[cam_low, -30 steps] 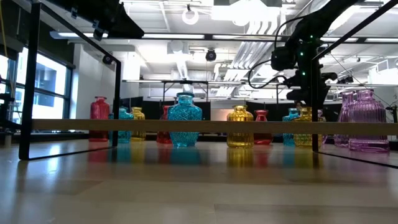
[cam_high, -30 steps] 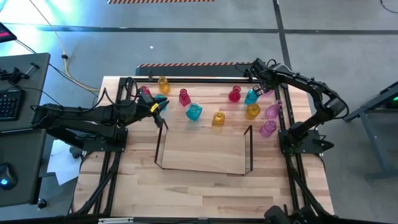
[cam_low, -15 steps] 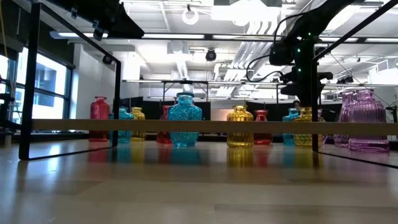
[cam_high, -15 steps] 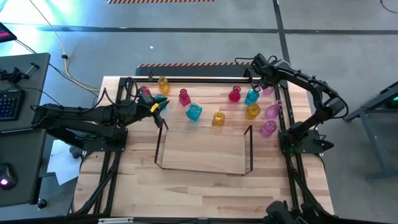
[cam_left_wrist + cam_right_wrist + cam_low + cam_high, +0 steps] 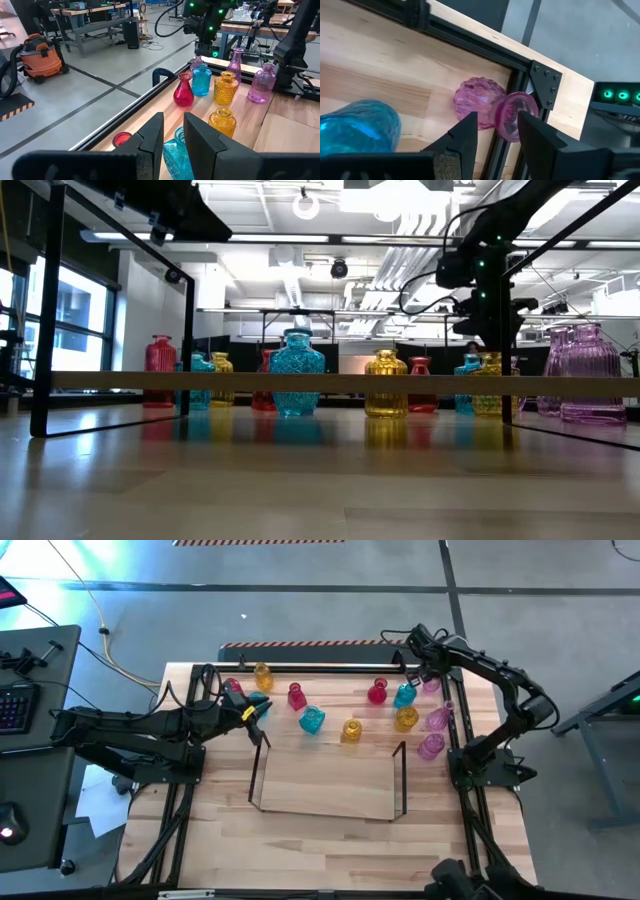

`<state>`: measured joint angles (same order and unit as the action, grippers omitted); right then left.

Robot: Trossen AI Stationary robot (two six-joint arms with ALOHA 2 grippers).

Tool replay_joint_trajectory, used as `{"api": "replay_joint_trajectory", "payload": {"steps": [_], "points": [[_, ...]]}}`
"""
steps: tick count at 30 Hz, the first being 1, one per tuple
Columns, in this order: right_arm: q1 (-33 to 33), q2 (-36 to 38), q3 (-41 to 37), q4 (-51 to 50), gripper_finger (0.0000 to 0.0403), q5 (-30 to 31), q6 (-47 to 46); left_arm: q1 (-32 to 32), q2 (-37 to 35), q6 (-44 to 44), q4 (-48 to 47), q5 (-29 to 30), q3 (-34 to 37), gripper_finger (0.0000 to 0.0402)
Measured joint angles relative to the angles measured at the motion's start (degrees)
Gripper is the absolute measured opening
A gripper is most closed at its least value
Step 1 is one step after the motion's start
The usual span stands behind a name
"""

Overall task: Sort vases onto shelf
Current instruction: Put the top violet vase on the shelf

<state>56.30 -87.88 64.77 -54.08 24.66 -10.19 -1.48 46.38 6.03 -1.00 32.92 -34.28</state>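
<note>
Glass vases [image 5: 351,730], twelve visible, two end effectors [image 5: 420,668]

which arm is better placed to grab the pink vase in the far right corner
Right. The right gripper hangs over the far right corner, fingers open, with the pink vase directly ahead between them in its wrist view. The left gripper waits across the table by the left-side vases, open.

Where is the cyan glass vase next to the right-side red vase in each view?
High view: cyan glass vase, far right side.
Low view: vase right of centre.
Left wrist view: vase upper middle.
Right wrist view: vase lower left corner.
Landmark: red glass vase beside it.
</note>
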Motion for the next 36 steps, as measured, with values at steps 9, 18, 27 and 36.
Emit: {"api": "replay_joint_trajectory", "payload": {"steps": [9, 18, 27, 36], "points": [[0.73, -2.81, 0.00, 0.29, 0.0126, -2.73, 0.12, 0.02, -0.01, 1.39, -0.03, -2.38, 0.00, 0.0067], [0.67, -5.33, 0.11, -0.09, 0.0126, -1.16, 0.20, 0.00, -0.01, 1.38, -0.04, -2.38, 0.00, 0.0067], [0.69, -5.44, 0.04, -2.76, 0.0061, -2.33, 1.16, 0.00, -0.01, 1.34, -0.03, -2.38, 0.00, 0.0067], [-0.24, -5.49, 0.00, -3.59, 0.0019, -1.84, 0.96, 0.00, -0.01, 1.35, -0.03, -2.38, 0.00, 0.0067]]}}
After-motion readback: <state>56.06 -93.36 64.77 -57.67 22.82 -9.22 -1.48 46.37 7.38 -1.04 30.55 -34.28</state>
